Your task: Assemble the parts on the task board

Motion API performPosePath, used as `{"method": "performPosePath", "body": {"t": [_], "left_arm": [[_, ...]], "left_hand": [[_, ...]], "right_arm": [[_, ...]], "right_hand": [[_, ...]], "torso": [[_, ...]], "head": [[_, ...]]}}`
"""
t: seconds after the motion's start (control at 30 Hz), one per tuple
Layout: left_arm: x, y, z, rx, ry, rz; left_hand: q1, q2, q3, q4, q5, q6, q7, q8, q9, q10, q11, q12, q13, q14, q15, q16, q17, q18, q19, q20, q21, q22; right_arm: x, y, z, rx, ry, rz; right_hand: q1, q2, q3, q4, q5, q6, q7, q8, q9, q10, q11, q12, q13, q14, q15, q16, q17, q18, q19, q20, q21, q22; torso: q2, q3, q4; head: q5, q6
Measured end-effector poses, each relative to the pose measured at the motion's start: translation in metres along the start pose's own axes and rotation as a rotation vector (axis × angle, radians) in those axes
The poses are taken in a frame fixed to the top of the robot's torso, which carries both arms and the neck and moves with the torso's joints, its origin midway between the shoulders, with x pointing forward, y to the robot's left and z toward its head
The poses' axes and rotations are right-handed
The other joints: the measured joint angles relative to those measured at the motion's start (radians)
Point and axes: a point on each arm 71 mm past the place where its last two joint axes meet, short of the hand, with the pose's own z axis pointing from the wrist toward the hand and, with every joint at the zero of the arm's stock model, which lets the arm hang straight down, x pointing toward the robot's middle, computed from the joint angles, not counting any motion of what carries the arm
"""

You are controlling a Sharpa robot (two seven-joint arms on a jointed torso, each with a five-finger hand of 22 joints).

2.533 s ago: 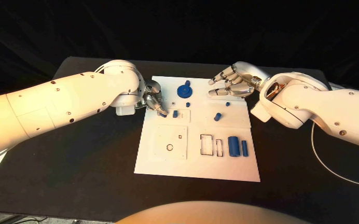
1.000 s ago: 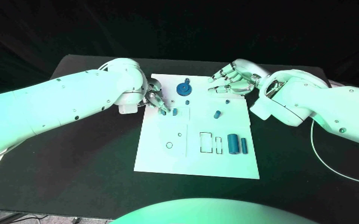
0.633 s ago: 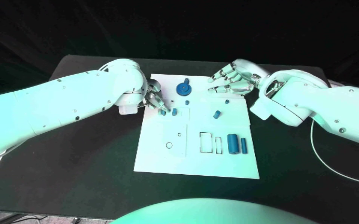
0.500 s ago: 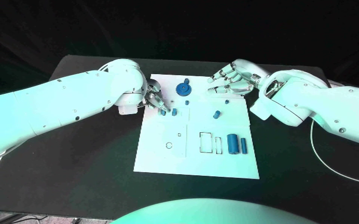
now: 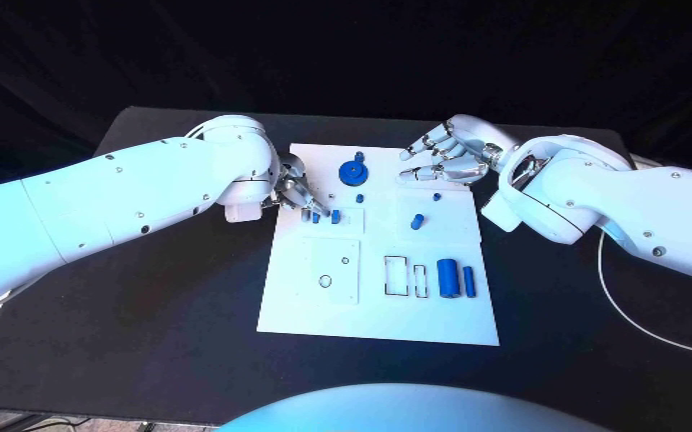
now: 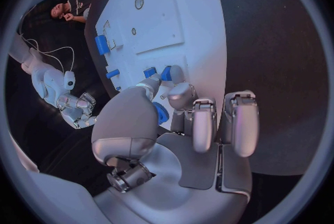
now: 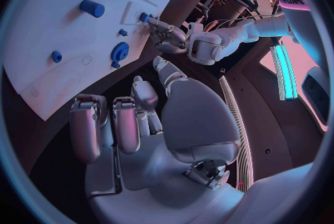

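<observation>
Left hand is hovering at the task board's far left edge, pinching a small blue part, probably lining it up for seating. Blue gear is sitting near the far edge. Right hand is waiting over the far right corner, fingers curled loosely, holding nothing.

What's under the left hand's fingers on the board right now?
The left hand has its fingers on small blue parts near the task board's left edge. Whether one is pinched is hidden by the fingers.
</observation>
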Motion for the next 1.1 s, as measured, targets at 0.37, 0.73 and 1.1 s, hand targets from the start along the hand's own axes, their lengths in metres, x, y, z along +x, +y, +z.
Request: {"method": "performPosePath", "body": {"t": [0.37,0.73,1.1], "left_arm": [[-0.006,0.01,-0.005,0.007,-0.069,-0.08],[-0.014,0.01,-0.012,0.184,-0.158,-0.261],[-0.01,-0.032,-0.011,0.529,-0.345,-0.176]], "left_hand": [[0.001,0.022,-0.088,0.049,-0.011,0.0,0.0,-0.004,0.003,0.0,0.0,-0.01,-0.006,0.004,-0.004,0.0,0.001,0.0,0.0,-0.007,-0.014,0.0],[0.196,0.054,-0.148,0.007,0.025,-0.184,0.085,-0.098,-0.03,-0.302,0.076,-0.357,-0.327,-0.027,0.051,-0.232,-0.016,0.106,-0.177,0.033,-0.628,-0.163],[0.526,0.02,0.017,-0.14,0.001,-0.236,0.126,-0.334,-0.301,-0.454,0.147,-0.721,-0.661,-0.273,0.111,-0.784,-0.483,0.157,-0.298,0.09,-1.058,-0.462]], "right_arm": [[0.0,0.0,0.0,0.0,-0.001,0.0],[-0.001,-0.001,0.0,0.002,-0.002,0.0],[-0.001,-0.002,0.0,0.004,-0.003,-0.001]], "right_hand": [[0.0,0.0,0.0,0.0,0.0,0.0,0.0,0.0,0.0,0.0,0.0,0.0,0.0,0.0,0.0,0.0,0.0,0.0,0.0,0.0,0.0,0.0],[0.0,0.0,0.0,0.0,0.0,0.0,0.0,0.0,0.0,0.0,0.0,0.0,0.0,0.0,0.0,0.0,0.0,0.0,0.0,0.0,0.0,0.0],[0.0,0.0,-0.004,0.004,0.0,0.0,0.0,0.0,0.0,0.0,0.0,0.0,0.0,0.0,0.0,0.0,0.0,0.0,0.0,0.0,0.0,0.0]], "torso": [[0.0,-0.0002,0.0005],[0.0,0.0003,0.0006],[0.0,-0.0004,0.0008]], "head": [[-0.001,0.002],[-0.006,0.006],[-0.017,0.017]]}}
